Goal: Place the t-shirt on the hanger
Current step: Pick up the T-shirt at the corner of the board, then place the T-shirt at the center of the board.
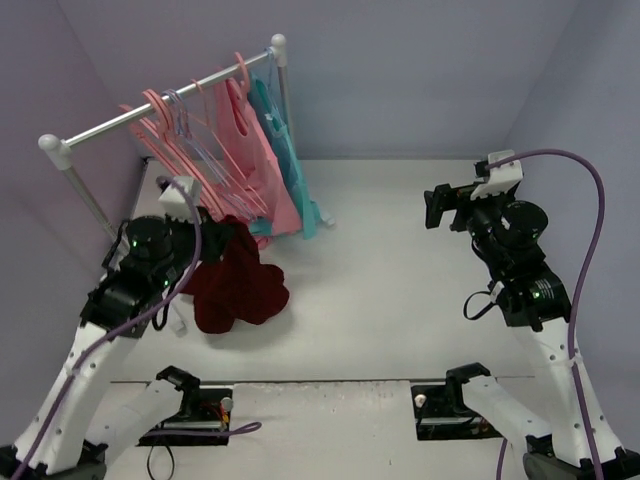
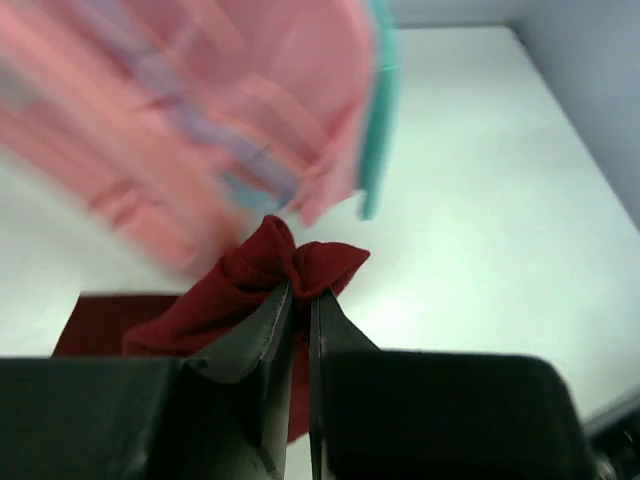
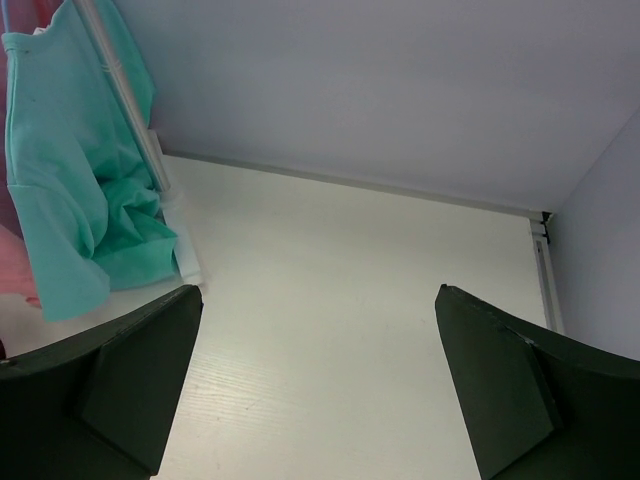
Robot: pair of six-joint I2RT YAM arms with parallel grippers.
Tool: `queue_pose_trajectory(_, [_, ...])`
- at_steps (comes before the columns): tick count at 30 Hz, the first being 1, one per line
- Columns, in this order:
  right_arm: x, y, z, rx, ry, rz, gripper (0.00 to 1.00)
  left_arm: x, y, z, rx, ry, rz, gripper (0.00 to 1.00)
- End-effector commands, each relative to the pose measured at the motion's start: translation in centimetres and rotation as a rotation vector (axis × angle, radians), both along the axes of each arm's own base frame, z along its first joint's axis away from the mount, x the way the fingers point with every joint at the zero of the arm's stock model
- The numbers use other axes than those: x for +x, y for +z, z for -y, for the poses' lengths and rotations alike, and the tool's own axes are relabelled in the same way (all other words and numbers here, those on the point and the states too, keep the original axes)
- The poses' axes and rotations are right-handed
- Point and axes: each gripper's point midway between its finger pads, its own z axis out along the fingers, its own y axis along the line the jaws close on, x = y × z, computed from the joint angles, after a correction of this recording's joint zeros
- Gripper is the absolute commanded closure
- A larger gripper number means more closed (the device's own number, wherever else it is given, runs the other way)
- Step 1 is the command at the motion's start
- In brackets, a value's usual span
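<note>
Left wrist view: the left tool [image 2: 300,300] pinches a bunched fold of the maroon t-shirt [image 2: 255,270]; right wrist view: the right tool [image 3: 318,295] stands spread wide above the tabletop [image 3: 330,400].

Left arm [image 1: 105,305] is bent up from its base, leaning toward the back left with the wrist raised. I've got the left pincer [image 2: 300,298] clamped tight, fingers almost meeting, with a fold of the t-shirt [image 2: 250,278] nipped between the tips. Right arm [image 1: 530,285] is up on its own side, elbow folded, wrist pointing left. Right pincer [image 3: 318,300] gapes fully wide, both fingers spread far apart.
</note>
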Motion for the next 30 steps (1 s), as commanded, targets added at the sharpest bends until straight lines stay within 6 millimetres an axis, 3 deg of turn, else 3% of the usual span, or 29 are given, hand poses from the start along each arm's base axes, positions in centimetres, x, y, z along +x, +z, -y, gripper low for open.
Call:
queue_pose_trajectory(1, [0.9,3.6,0.0,0.046,-0.022,0.096,0.0,-1.0,12.6,6.3,-0.053,-0.311,0.281,1.0])
queue_pose_trajectory(4, [1.2,3.9,-0.1,0.041,-0.024,0.099,0.0,-1.6,19.4,9.8,-0.113,-0.43,0.38,1.0])
queue_pose_trajectory(7, [1.4,4.5,-0.1,0.036,-0.024,0.107,0.0,-2.4,23.3,12.9,-0.152,-0.513,0.441,1.0])
queue_pose_trajectory(9, [1.2,5.0,0.0,0.04,-0.024,0.118,0.0,-3.5,25.1,13.5,-0.173,-0.533,0.481,1.0])
queue_pose_trajectory(12, [0.8,4.7,0.0,0.046,-0.022,0.117,0.0,-4.0,24.3,13.7,-0.191,-0.536,0.447,1.0])
queue_pose_trajectory(19, [0.2,1.5,-0.7,0.07,0.012,0.046,0.0,-6.0,14.4,14.6,-0.116,-0.596,0.273,1.0])
queue_pose_trajectory(21, [0.4,-0.4,-1.1,0.09,0.026,-0.004,0.0,-5.2,7.8,14.4,-0.051,-0.547,0.132,1.0])
queue_pose_trajectory(22, [0.6,-1.5,-1.6,0.098,0.043,-0.034,0.0,-5.2,5.8,13.9,-0.038,-0.518,0.088,1.0])
queue_pose_trajectory(23, [0.7,-2.4,-2.2,0.115,0.065,-0.065,0.0,-4.7,1.9,13.0,-0.007,-0.448,0.007,0.88])
queue_pose_trajectory(24, [0.9,-3.6,-3.0,0.121,0.101,-0.104,0.0,-4.4,-1.4,11.9,0.016,-0.377,-0.05,0.65])
queue_pose_trajectory(25, [1.1,-4.4,-3.7,0.128,0.13,-0.134,0.0,-4.5,-2.3,11.2,0.016,-0.349,-0.059,0.53])
queue_pose_trajectory(27, [1.4,-6.7,-5.3,0.152,0.192,-0.214,0.0,-4.1,-5.0,9.3,0.024,-0.233,-0.1,0.38])
queue_pose_trajectory(30, [2.1,-11.4,-7.5,0.164,0.244,-0.366,0.0,-4.0,-6.1,8.0,0.032,-0.17,-0.116,0.35])
